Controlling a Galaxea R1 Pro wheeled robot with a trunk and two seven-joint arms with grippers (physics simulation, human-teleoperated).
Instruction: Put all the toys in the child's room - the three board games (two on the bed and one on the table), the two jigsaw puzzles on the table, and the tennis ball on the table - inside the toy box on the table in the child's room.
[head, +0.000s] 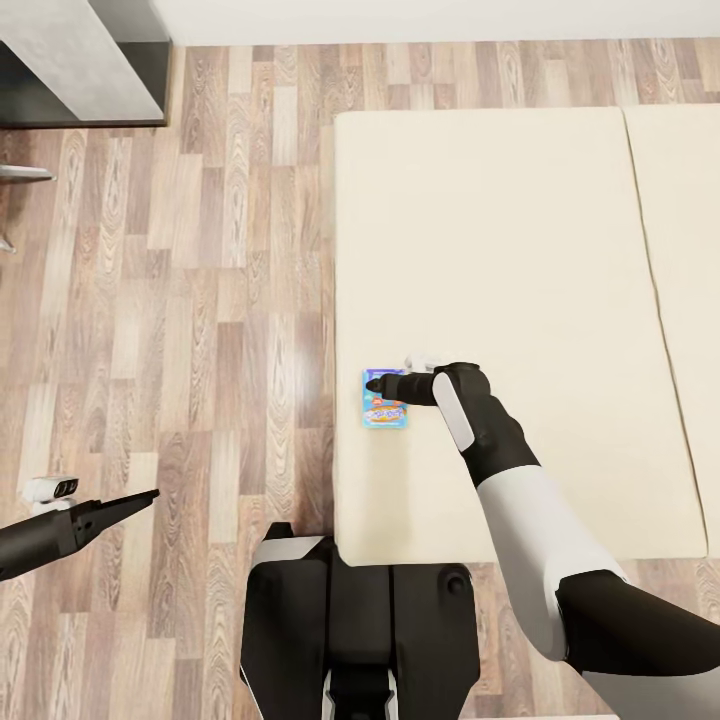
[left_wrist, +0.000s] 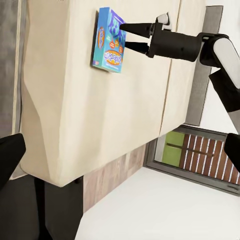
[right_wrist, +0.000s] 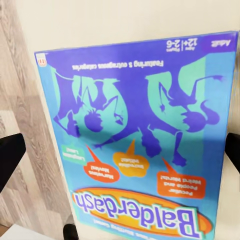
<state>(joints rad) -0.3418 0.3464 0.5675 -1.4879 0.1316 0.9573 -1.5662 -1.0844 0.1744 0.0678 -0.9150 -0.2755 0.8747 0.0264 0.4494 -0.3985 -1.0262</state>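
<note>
One blue board game (head: 387, 405), a flat box printed "Balderdash" (right_wrist: 135, 135), lies on the beige bed (head: 520, 250) close to its left edge. My right gripper (head: 372, 384) hovers just over the box's far end, open, with a finger on either side of it in the right wrist view. The left wrist view shows the same box (left_wrist: 107, 42) with the right gripper (left_wrist: 125, 36) spread at its edge. My left gripper (head: 150, 495) hangs open over the wood floor at the lower left, holding nothing.
A grey table corner (head: 80, 60) stands at the upper left, with a chair leg (head: 20, 175) beside it. Wood-plank floor (head: 200, 300) runs between table and bed. My base (head: 350, 620) stands against the bed's near edge. A window (left_wrist: 190, 150) shows past the bed.
</note>
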